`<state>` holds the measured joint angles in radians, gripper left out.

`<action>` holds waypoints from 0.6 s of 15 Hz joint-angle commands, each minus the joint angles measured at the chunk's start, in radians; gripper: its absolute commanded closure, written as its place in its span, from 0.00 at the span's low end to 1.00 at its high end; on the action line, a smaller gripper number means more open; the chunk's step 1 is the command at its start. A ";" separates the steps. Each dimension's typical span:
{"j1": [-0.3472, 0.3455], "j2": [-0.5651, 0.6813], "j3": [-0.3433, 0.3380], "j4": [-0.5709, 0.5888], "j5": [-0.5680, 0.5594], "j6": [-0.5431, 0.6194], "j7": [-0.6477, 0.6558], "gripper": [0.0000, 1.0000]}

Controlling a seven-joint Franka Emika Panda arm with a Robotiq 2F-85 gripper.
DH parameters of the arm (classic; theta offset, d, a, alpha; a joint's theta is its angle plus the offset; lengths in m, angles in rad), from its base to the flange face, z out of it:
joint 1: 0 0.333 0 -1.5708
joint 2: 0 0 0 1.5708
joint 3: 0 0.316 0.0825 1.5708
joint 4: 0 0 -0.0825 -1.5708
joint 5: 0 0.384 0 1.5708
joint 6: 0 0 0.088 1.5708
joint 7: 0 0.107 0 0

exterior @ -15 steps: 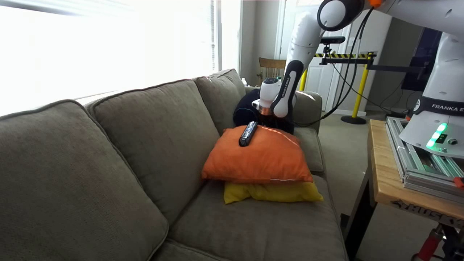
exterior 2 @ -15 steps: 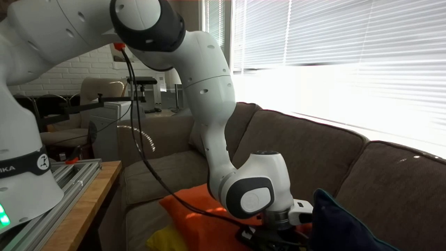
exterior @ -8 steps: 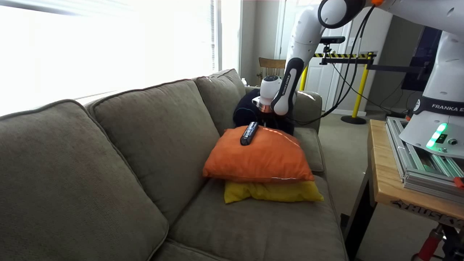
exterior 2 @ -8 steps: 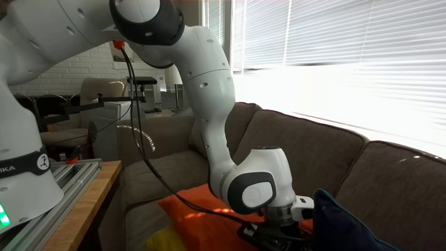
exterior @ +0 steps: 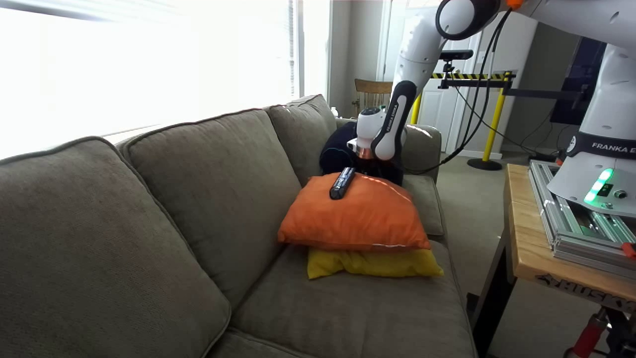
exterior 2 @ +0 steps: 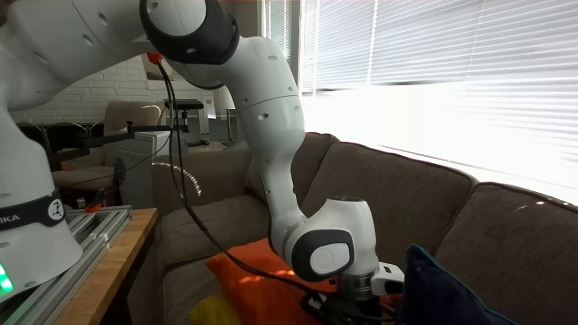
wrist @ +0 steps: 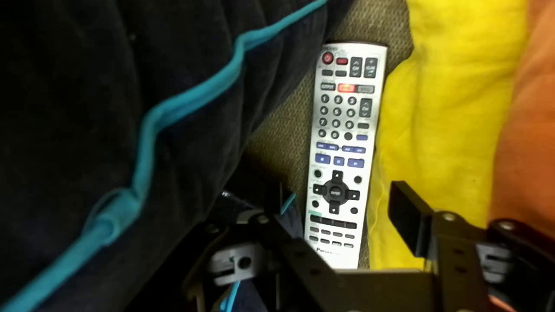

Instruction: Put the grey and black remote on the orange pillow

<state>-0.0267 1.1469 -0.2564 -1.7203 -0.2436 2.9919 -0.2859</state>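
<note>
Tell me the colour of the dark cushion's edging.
The edging is turquoise, showing best in the wrist view.

An exterior view looks along the sofa (exterior: 213, 189) toward a door (exterior: 442, 124); an exterior view, nearer the arm (exterior 2: 277, 124), faces back toward brickwork (exterior 2: 106, 85). Both share the orange pillow (exterior: 355, 216). The wrist view looks down, close above the grey remote (wrist: 340, 151).

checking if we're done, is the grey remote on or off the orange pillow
Off the orange pillow: the wrist view shows the grey remote in the gap between dark fabric and the yellow pillow.
</note>
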 commanded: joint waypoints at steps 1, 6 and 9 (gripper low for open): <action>-0.072 0.033 0.061 0.050 -0.022 -0.066 -0.024 0.02; -0.081 0.085 0.050 0.088 -0.039 -0.048 -0.043 0.00; -0.072 0.118 0.039 0.111 -0.046 -0.047 -0.043 0.04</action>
<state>-0.0919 1.2120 -0.2155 -1.6590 -0.2515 2.9495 -0.3238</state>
